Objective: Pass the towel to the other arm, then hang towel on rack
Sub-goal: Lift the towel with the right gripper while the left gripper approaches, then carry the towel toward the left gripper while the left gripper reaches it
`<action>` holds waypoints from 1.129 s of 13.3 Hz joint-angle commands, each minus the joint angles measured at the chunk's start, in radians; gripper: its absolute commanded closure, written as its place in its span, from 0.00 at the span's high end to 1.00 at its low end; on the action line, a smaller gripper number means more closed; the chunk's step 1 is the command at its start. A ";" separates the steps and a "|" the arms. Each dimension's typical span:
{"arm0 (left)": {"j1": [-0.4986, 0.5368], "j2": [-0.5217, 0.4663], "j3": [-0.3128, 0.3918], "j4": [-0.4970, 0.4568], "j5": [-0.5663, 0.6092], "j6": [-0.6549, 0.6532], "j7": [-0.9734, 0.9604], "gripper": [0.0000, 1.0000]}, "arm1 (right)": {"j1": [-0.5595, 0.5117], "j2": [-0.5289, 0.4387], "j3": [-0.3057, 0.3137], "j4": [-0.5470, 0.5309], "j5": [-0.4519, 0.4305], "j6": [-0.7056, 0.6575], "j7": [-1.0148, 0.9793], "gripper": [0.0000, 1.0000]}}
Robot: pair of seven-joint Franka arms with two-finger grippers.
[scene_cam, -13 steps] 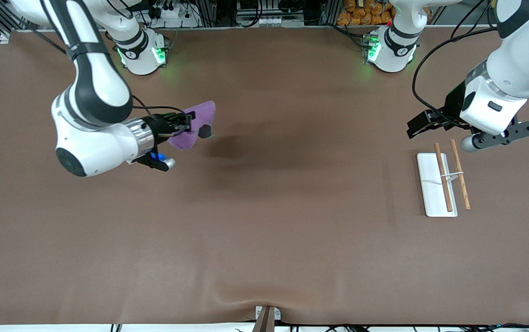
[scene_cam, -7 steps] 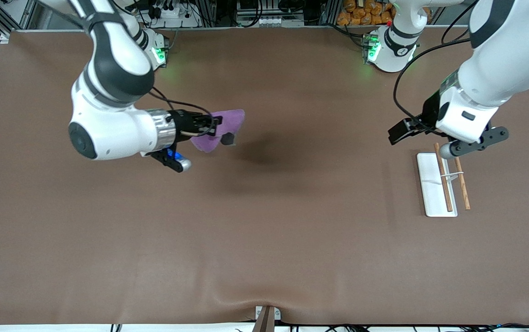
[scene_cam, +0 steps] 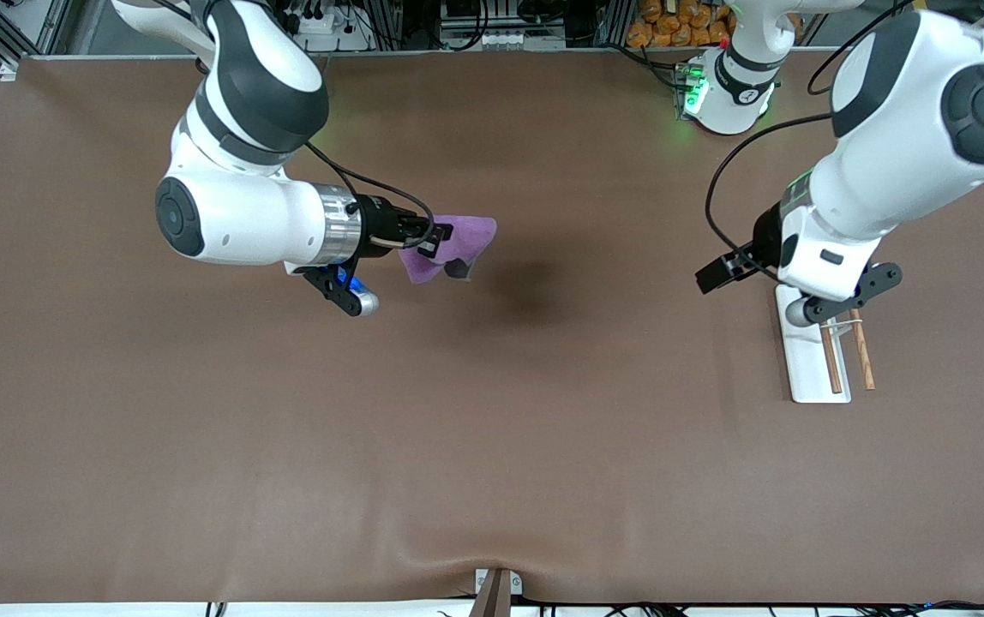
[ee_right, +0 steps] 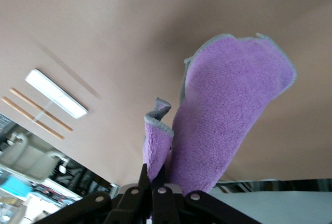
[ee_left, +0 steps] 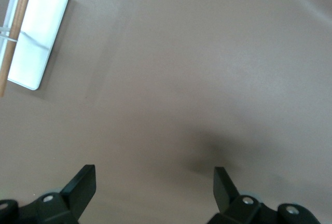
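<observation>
Right gripper (scene_cam: 430, 240), at centre-left of the front view, is clamped on the small purple cloth towel (scene_cam: 456, 247), holding it aloft over the brown table (scene_cam: 492, 446) for handover. Left gripper (scene_cam: 719, 272), fingers apart, hovers beside the white-based, wooden-rod rack (scene_cam: 811, 364) at right.

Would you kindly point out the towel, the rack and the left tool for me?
towel (scene_cam: 466, 236): front view, purple face.
rack (scene_cam: 807, 368): front view, bare white base plate.
left tool (ee_left: 154, 182): left wrist view, gap midway between its open fingertips.
</observation>
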 commanded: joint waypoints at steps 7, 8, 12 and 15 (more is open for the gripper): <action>-0.075 0.100 -0.007 0.084 -0.068 0.075 -0.395 1.00 | 0.124 0.130 -0.009 0.153 0.023 0.301 0.285 0.00; -0.087 0.114 -0.007 0.100 -0.068 0.078 -0.459 1.00 | 0.138 0.138 -0.009 0.153 0.023 0.350 0.307 0.00; -0.101 0.142 -0.007 0.107 -0.068 0.127 -0.569 1.00 | 0.185 0.172 -0.009 0.168 0.023 0.494 0.345 0.00; -0.101 0.160 -0.007 0.109 -0.068 0.141 -0.570 0.95 | 0.208 0.242 -0.009 0.257 0.023 0.504 0.365 0.00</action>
